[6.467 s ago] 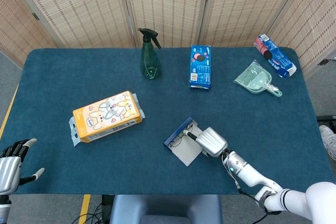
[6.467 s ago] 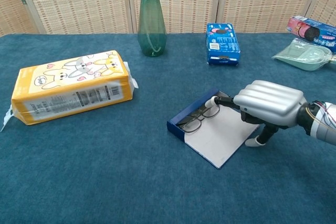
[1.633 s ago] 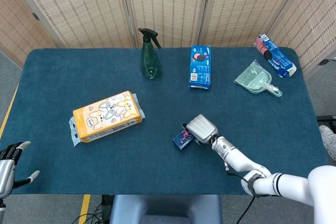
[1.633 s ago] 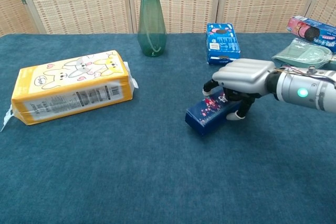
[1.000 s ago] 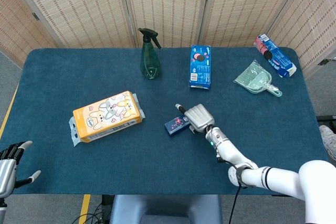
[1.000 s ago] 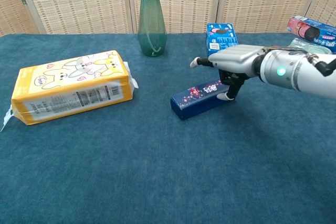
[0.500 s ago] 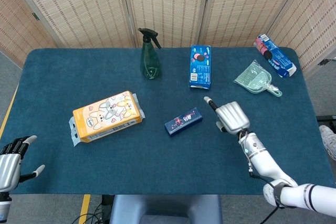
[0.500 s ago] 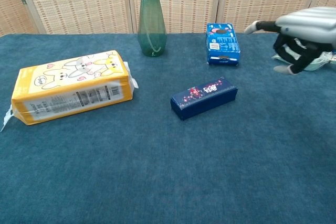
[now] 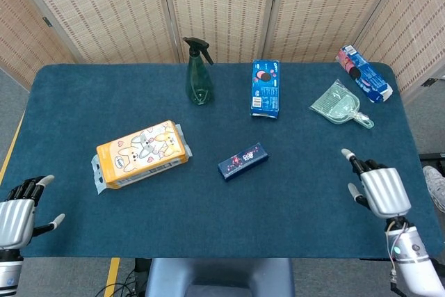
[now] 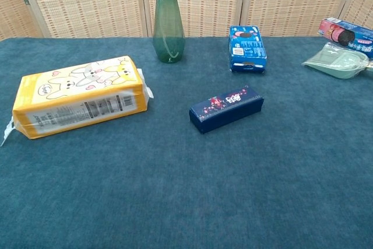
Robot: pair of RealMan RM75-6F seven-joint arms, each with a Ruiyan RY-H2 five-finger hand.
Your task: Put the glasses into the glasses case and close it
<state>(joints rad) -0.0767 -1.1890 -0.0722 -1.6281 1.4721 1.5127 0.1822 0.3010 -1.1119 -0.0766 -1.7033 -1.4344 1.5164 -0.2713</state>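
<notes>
The dark blue glasses case (image 9: 243,161) (image 10: 227,108) lies closed near the middle of the table, its lid down, a small floral print on top. The glasses are not visible; the closed lid hides whatever is inside. My right hand (image 9: 379,187) hovers at the table's near right edge, well away from the case, fingers spread and holding nothing. My left hand (image 9: 17,219) hangs off the near left corner, fingers apart and empty. Neither hand shows in the chest view.
A yellow tissue pack (image 9: 141,153) lies left of the case. Along the back stand a green spray bottle (image 9: 198,72), a blue cookie box (image 9: 265,87), a green dustpan (image 9: 339,104) and a blue-red packet (image 9: 363,73).
My right hand closed the case, slid it toward the table's middle, let go and drew back to the near right edge. The left hand has risen slightly.
</notes>
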